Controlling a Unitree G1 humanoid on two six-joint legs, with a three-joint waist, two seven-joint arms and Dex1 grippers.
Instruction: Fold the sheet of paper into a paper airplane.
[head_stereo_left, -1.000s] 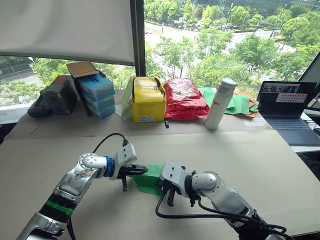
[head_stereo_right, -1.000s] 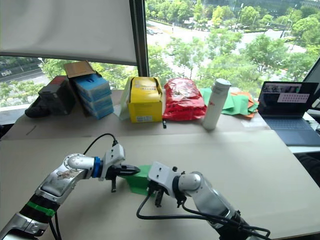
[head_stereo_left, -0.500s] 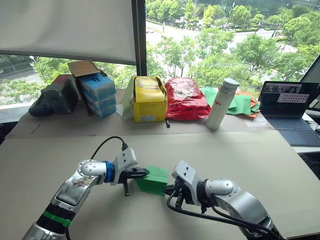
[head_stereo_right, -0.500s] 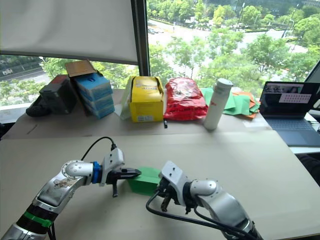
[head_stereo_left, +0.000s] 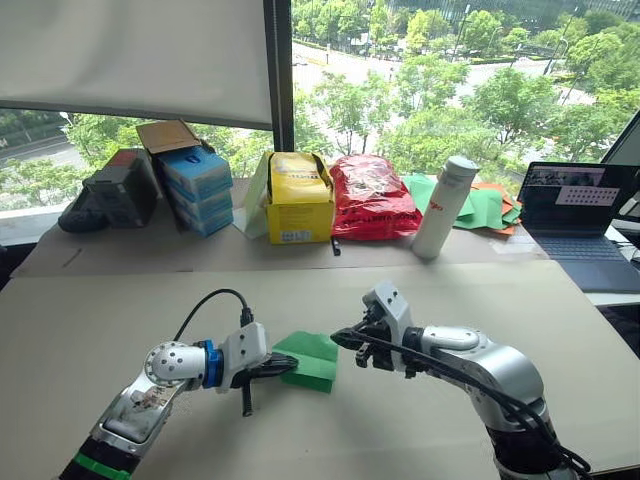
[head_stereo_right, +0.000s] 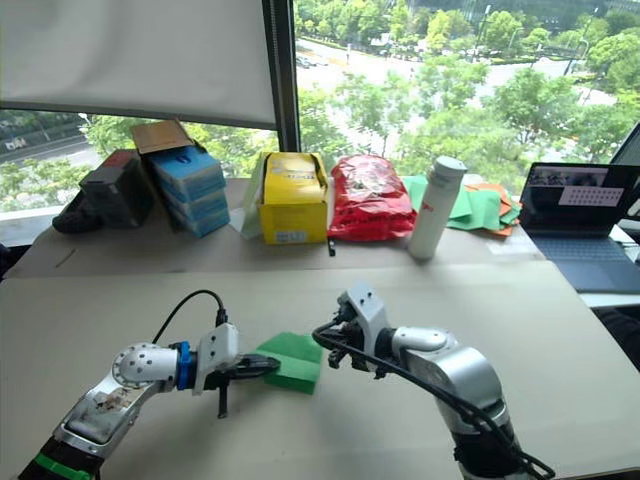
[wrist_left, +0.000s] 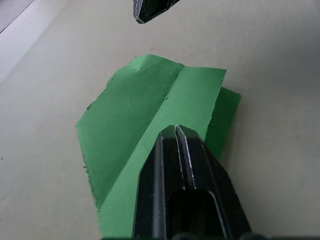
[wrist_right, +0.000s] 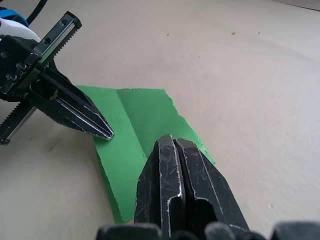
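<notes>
The folded sheet of paper (head_stereo_left: 308, 358) lies flat mid-table toward the near edge. The left end effector (head_stereo_left: 287, 364), fingers pressed together, rests on it; the right end effector (head_stereo_left: 338, 338), also closed, hovers just beside.

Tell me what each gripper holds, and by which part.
Neither holds anything. The left gripper, fingers shut, presses its tips on the sheet of paper near a crease; the right gripper is shut, empty, over its edge.
</notes>
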